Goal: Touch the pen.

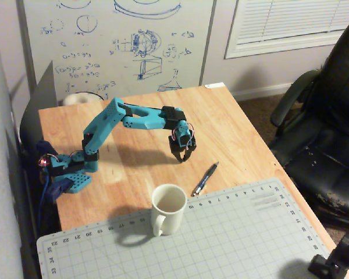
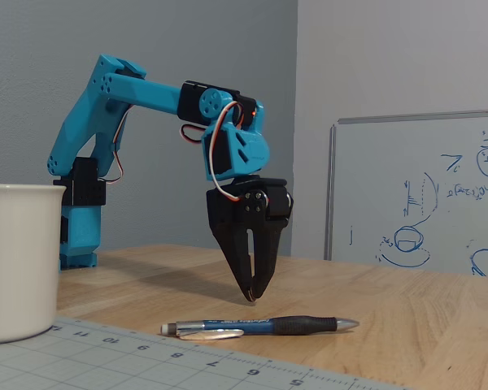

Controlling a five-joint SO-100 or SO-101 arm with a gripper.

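Observation:
The pen (image 1: 205, 179) is slim, dark blue and black. It lies on the wooden table just beyond the grey cutting mat's far edge, right of the white mug. In the low fixed view the pen (image 2: 260, 327) lies flat, silvery tip to the right. My gripper (image 1: 184, 158) hangs from the teal arm and points down at the table, behind and left of the pen. In the low fixed view the gripper (image 2: 252, 298) has its black fingertips together near the wood, apart from the pen. It holds nothing.
A white mug (image 1: 167, 208) stands on the grey cutting mat (image 1: 232, 238); it also shows in the low fixed view (image 2: 16, 260). A whiteboard (image 1: 116, 46) leans at the table's far edge. A black office chair (image 1: 323, 116) stands to the right. The arm's base (image 1: 70, 174) sits at the table's left.

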